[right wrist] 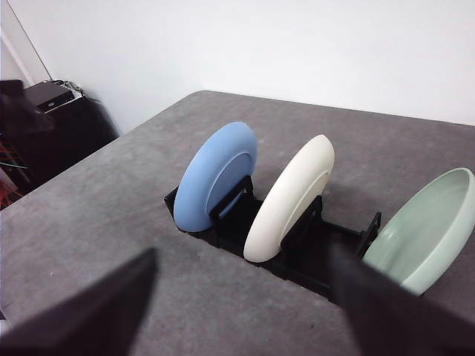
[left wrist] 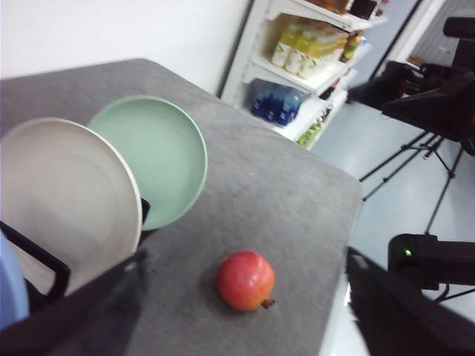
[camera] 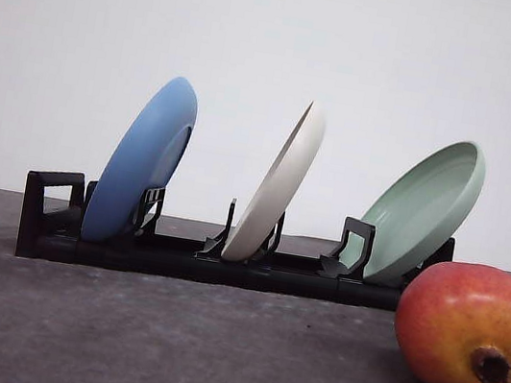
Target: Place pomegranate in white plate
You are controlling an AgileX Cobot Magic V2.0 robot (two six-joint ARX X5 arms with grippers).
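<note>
The pomegranate (camera: 463, 326) lies on the grey table at the front right, its dark calyx turned toward the front camera. It also shows in the left wrist view (left wrist: 245, 280), on the cloth below and apart from my left gripper (left wrist: 245, 256), which is open with its dark fingers spread wide. The white plate (camera: 279, 195) stands on edge in the middle slot of a black rack (camera: 177, 259), leaning right. From the wrists, the white plate (left wrist: 63, 193) (right wrist: 293, 196) is seen between its neighbours. My right gripper (right wrist: 243, 251) hangs open above the table in front of the rack, holding nothing.
A blue plate (camera: 144, 159) fills the rack's left slot and a pale green plate (camera: 422, 213) the right slot, just behind the fruit. The table edge (left wrist: 349, 222) runs close to the fruit's right. Beyond it are shelves with bottles (left wrist: 304, 52) and tripods (left wrist: 415, 156).
</note>
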